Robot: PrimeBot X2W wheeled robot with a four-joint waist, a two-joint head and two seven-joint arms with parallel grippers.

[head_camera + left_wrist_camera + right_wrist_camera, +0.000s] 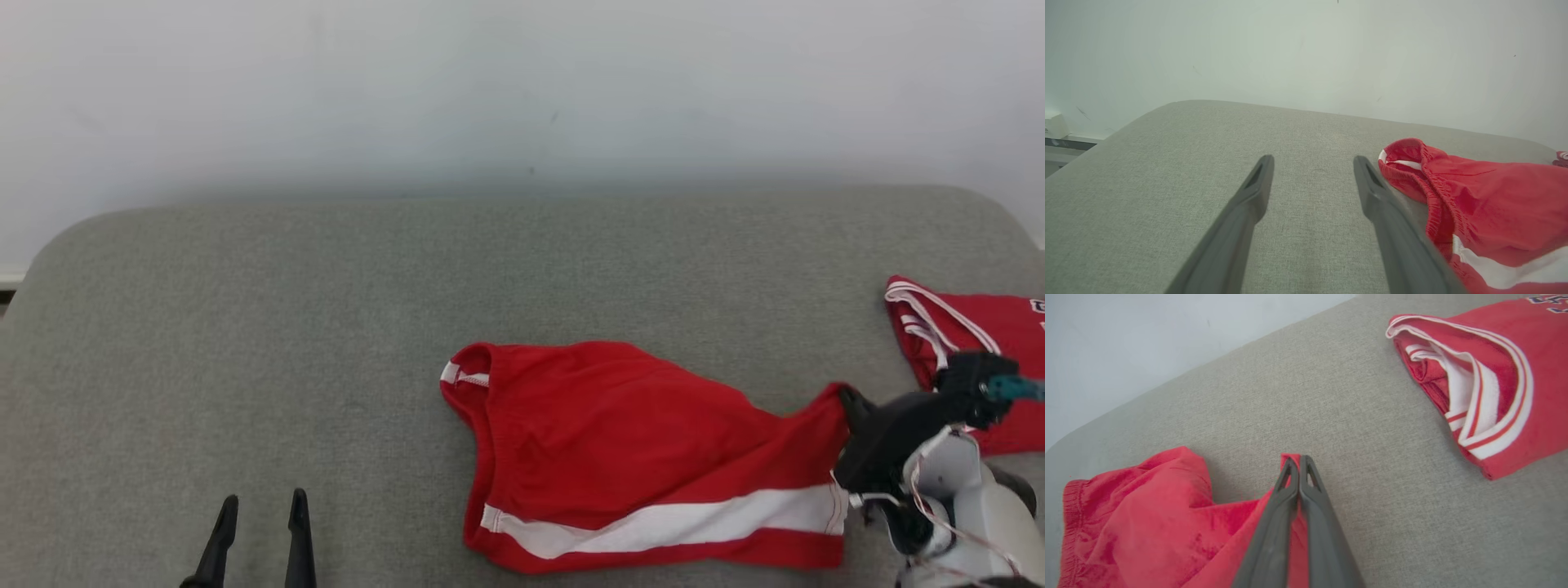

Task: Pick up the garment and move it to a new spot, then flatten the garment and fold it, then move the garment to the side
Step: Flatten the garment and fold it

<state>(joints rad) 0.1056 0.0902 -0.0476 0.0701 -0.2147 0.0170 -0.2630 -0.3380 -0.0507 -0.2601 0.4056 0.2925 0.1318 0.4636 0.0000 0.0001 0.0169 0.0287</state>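
Right gripper (1298, 459) fingers (1274, 531) pinching garment (1147, 514), apparently corner

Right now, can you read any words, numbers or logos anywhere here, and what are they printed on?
On the folded red jersey: a scrap of lettering at the picture's edge, cut off and too blurred to read.
On the red shorts: a white stripe, no writing visible.
On the grey padded surface: no writing.
So nothing here can actually be read.
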